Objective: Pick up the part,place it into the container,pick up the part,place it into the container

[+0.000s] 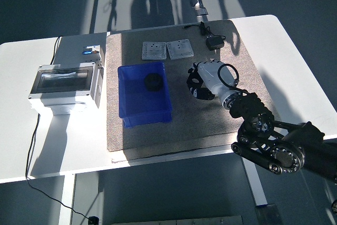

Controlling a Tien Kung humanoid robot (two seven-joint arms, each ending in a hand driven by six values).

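Note:
My right hand (202,81) reaches in from the lower right over the brown mat (237,85). Its white fingers are curled around a black part (196,85), held off the mat just right of the blue container (144,94). A round black part (153,82) lies inside the container near its far end. My left arm does not show in the head view.
Two grey square plates (167,50) lie on the mat behind the container. A black power adapter (214,41) with its cable sits at the mat's far edge. A grey electrical box (66,84) with a clear lid stands on the table at the left.

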